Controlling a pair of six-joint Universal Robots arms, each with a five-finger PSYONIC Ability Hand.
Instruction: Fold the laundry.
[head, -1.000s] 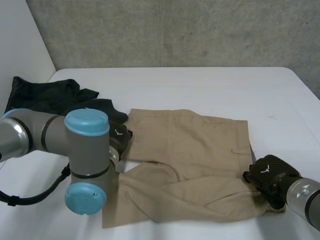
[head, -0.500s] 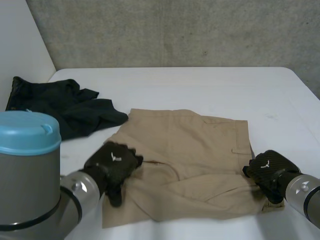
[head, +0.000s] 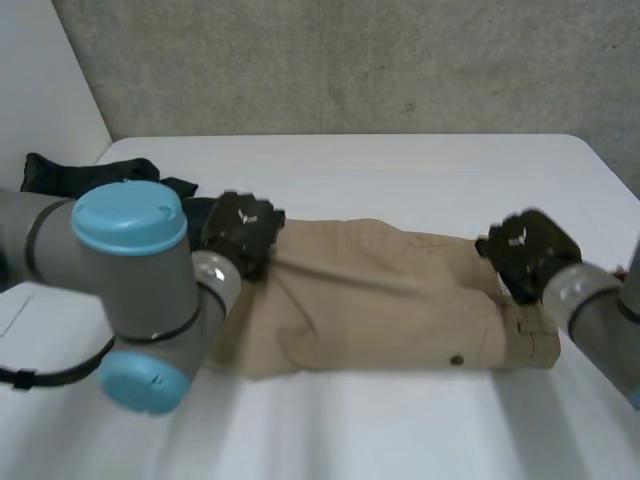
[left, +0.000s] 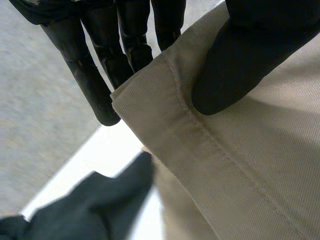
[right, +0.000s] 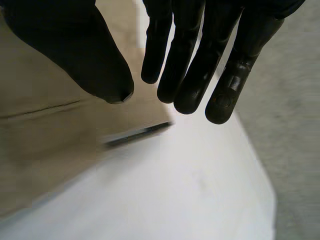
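Khaki shorts (head: 380, 300) lie mid-table as one long band, the near half flipped onto the far half since half a second back. Left hand (head: 240, 232) pinches their 10 o'clock corner, thumb (left: 235, 65) on top. Right hand (head: 525, 250) is at the 2 o'clock corner, fingers (right: 192, 60) straight, gripping nothing. There's bare table (head: 400, 170) at 12 and 6, and a dark garment (head: 60, 172) off at 10. The white logos on the hands are unreadable.

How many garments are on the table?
2: tan shorts folded across the table's middle; a dark garment at its far left corner, partly hidden behind the left arm.
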